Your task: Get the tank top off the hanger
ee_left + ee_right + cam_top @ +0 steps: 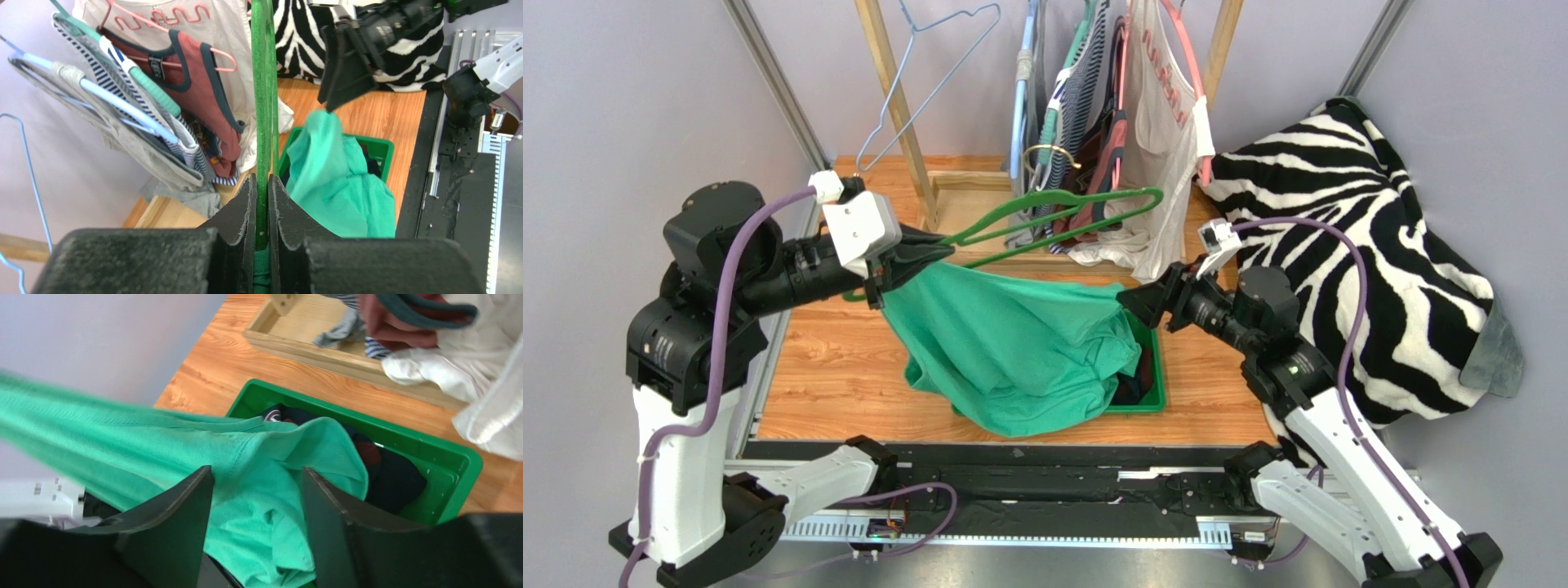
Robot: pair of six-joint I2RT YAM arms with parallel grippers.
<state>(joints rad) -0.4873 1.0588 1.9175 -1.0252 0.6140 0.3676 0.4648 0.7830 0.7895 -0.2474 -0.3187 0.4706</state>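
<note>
1. The left gripper [889, 263] is raised above the left side of the table [830, 368]. Its jaws are pressed together on the green hanger [1063, 214]; in the left wrist view the hanger [264, 92] runs straight out from between the fingers [242, 208].
2. A bare blue wire hanger [928, 74] hangs at the rear left, well apart from the gripper.
3. The hanger reaches rightward from the left gripper, tilted upward over the table centre. Its visible arms carry no cloth.
4. The green tank top [1014, 343] is bunched at the left gripper at its upper end. From there it sags down and to the right, and its lower part lies in and over the green bin [1151, 390] at the near centre of the table. Dark cloth lies in the bin [454, 478] beneath it.
5. A rack of hung clothes [1100, 98] stands behind the hanger.
6. The right gripper [1130, 300] hovers at the tank top's right edge, above the bin. Its jaws are spread; in the right wrist view the tank top [184, 453] lies in the gap between the fingers [178, 514]. Whether the fingers touch the cloth cannot be told.
7. A zebra-striped cloth [1369, 245] lies at the far right, behind the right arm.
</note>
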